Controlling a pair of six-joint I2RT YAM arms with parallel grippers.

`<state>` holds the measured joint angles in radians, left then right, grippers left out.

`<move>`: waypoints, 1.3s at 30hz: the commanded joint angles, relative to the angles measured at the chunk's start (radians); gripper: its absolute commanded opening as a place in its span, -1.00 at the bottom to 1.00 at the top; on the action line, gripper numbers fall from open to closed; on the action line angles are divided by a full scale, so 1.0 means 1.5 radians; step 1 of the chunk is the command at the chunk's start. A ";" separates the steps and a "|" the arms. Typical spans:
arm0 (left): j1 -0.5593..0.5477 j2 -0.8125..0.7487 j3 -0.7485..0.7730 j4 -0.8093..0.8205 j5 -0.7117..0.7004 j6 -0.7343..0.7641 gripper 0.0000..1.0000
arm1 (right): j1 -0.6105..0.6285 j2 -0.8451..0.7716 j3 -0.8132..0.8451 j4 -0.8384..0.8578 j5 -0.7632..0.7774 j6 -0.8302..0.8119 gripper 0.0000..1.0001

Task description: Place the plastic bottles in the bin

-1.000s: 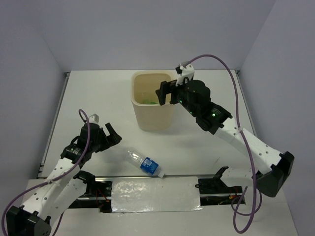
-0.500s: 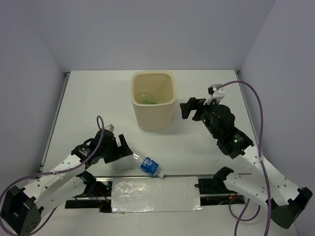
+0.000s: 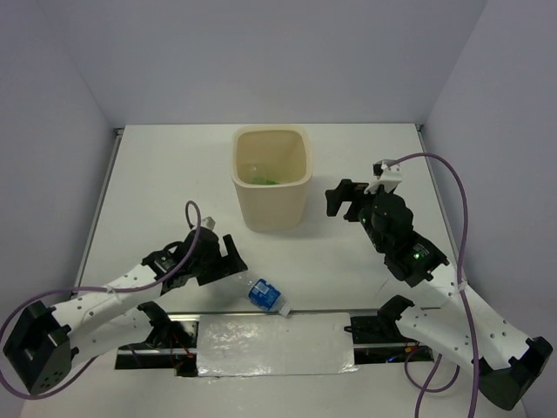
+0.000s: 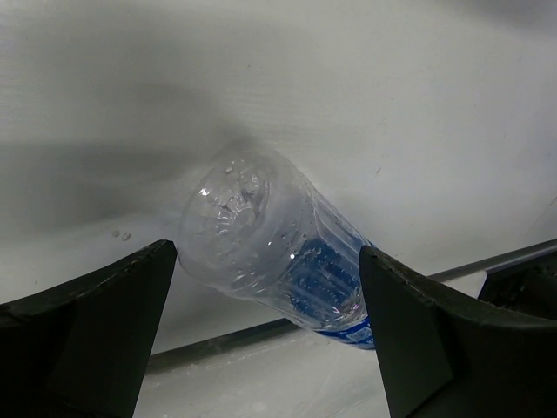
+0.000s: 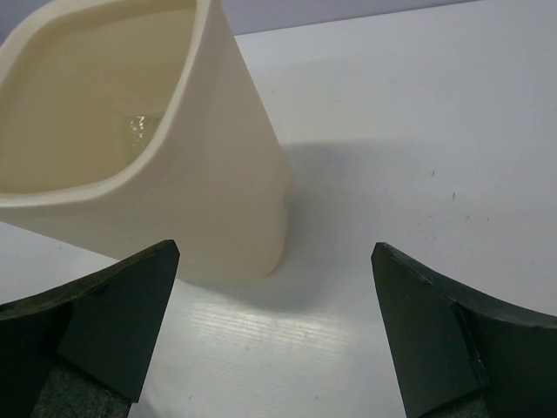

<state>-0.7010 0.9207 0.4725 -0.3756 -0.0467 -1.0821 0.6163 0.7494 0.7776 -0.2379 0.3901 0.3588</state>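
Your left fingers (image 4: 87, 331) stand wide apart; the blue-label bottle (image 4: 278, 252) lies on the worktop (image 4: 392, 104) just ahead, between them. It seems light, thin and slippery: grip its middle gently. Your right fingers (image 5: 96, 322), also apart, hold nothing beside the bin (image 5: 218, 174).

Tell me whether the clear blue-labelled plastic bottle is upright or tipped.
Tipped: the clear blue-labelled plastic bottle lies on its side on the white table, as the overhead and left wrist views both show.
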 commanded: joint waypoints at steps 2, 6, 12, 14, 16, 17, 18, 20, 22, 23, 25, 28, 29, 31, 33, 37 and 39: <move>-0.018 0.074 0.043 0.064 -0.033 -0.007 0.99 | -0.004 -0.025 0.001 -0.023 0.052 0.012 1.00; -0.028 0.147 0.061 0.114 -0.017 0.010 0.98 | -0.003 -0.063 -0.015 -0.051 0.109 0.032 1.00; -0.031 0.259 0.098 0.162 0.022 0.040 0.50 | -0.005 -0.133 -0.038 -0.094 0.170 0.054 1.00; -0.031 0.280 0.117 0.164 0.025 0.046 0.20 | -0.005 -0.157 -0.041 -0.108 0.188 0.058 1.00; -0.033 0.276 0.133 0.148 0.033 0.060 -0.08 | -0.007 -0.171 -0.044 -0.114 0.196 0.060 1.00; -0.034 0.268 0.145 0.140 0.033 0.066 -0.16 | -0.007 -0.184 -0.045 -0.114 0.197 0.060 1.00; -0.035 0.257 0.151 0.131 0.033 0.081 -0.20 | -0.005 -0.191 -0.048 -0.113 0.197 0.059 1.00; -0.035 0.210 0.179 0.091 -0.021 0.113 -0.35 | -0.005 -0.208 -0.056 -0.107 0.191 0.058 1.00; -0.035 0.153 0.208 0.048 -0.057 0.137 -0.59 | -0.005 -0.224 -0.066 -0.097 0.178 0.048 1.00; -0.035 0.134 0.237 0.018 -0.085 0.159 -0.60 | -0.005 -0.231 -0.069 -0.094 0.167 0.044 1.00; -0.035 0.065 0.276 0.000 -0.102 0.200 -0.63 | -0.005 -0.243 -0.078 -0.091 0.157 0.040 1.00; -0.035 -0.015 0.330 0.002 -0.102 0.245 -0.62 | -0.005 -0.252 -0.085 -0.090 0.151 0.032 1.00; -0.035 -0.031 0.343 0.015 -0.103 0.251 -0.59 | -0.007 -0.253 -0.085 -0.090 0.150 0.031 1.00; -0.035 -0.056 0.388 0.034 -0.119 0.272 -0.59 | -0.005 -0.256 -0.087 -0.085 0.148 0.023 1.00; -0.035 -0.038 0.438 0.043 -0.174 0.321 -0.60 | -0.007 -0.257 -0.084 -0.081 0.148 0.016 1.00; -0.035 0.062 0.607 0.089 -0.332 0.389 -0.60 | -0.007 -0.251 -0.090 -0.061 0.142 0.008 1.00; -0.030 0.130 0.654 0.126 -0.360 0.420 -0.55 | -0.007 -0.241 -0.086 -0.066 0.137 0.002 1.00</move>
<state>-0.7483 0.9958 1.3766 -0.2802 -0.4297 -0.5705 0.6106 0.3748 0.6464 -0.3950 0.6052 0.3885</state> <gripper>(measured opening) 0.789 0.997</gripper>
